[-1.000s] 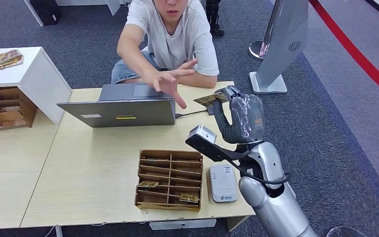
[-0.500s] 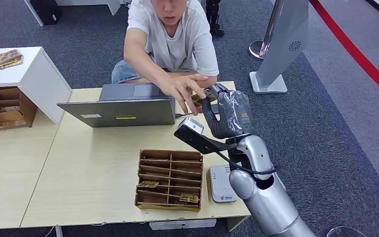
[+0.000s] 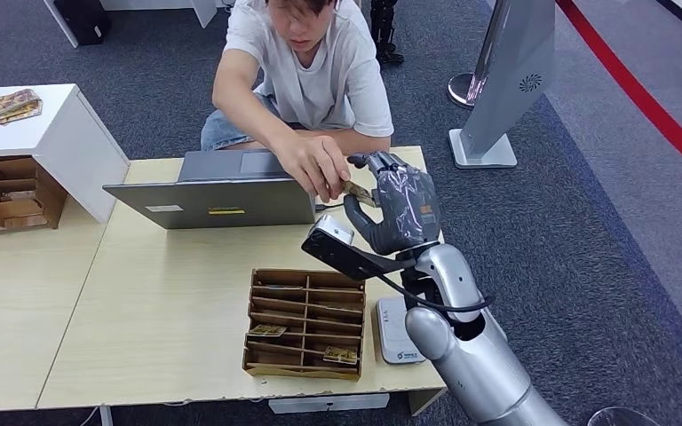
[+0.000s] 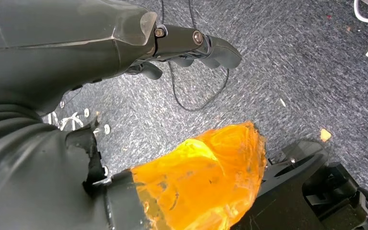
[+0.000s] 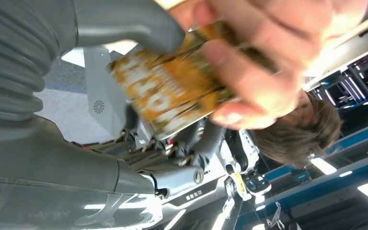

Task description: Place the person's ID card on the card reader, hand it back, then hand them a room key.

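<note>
My right hand is raised over the far right part of the table and holds a yellow patterned card out toward the person. The person's hand reaches over the laptop and pinches the same card. In the right wrist view the card lies between my thumb and the person's fingers. The white card reader lies flat near the table's front edge, partly behind my right arm. My left hand hangs over the carpet with nothing in it.
A brown compartment tray with a few cards sits left of the reader. An open grey laptop stands at the far side. A white cabinet and a cardboard organiser are at the left. A grey kiosk stands beyond the table.
My right hand moved left and a little toward me with the card. The person's hand came down from an open reach and took hold of the card.
</note>
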